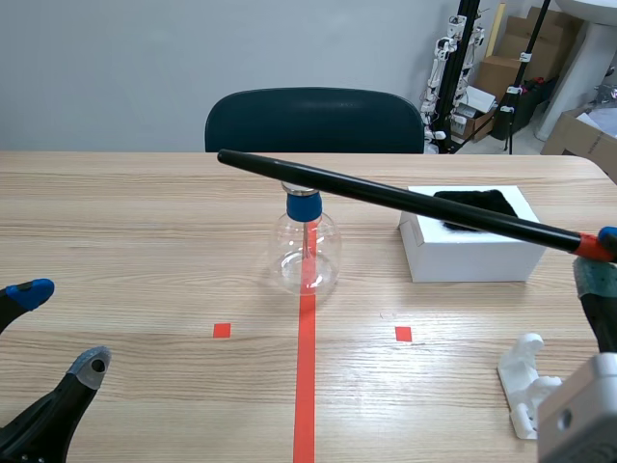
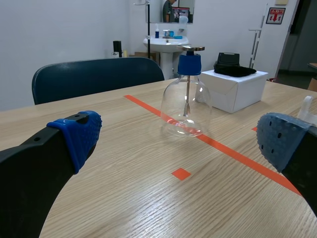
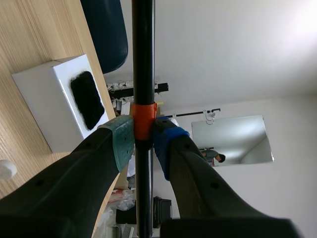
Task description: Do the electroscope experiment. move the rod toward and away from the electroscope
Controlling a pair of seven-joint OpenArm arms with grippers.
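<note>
the fingers (image 3: pixel 121 144) of the right gripper (image 3: pixel 143 141) are pinched on the black rod (image 1: pixel 386 198), held across the top of the electroscope (image 1: pixel 308 246) at centre. the left gripper (image 1: pixel 60 328) is spread at seven o'clock. the approach seems made; withdrawal toward three o'clock is called for.
</note>
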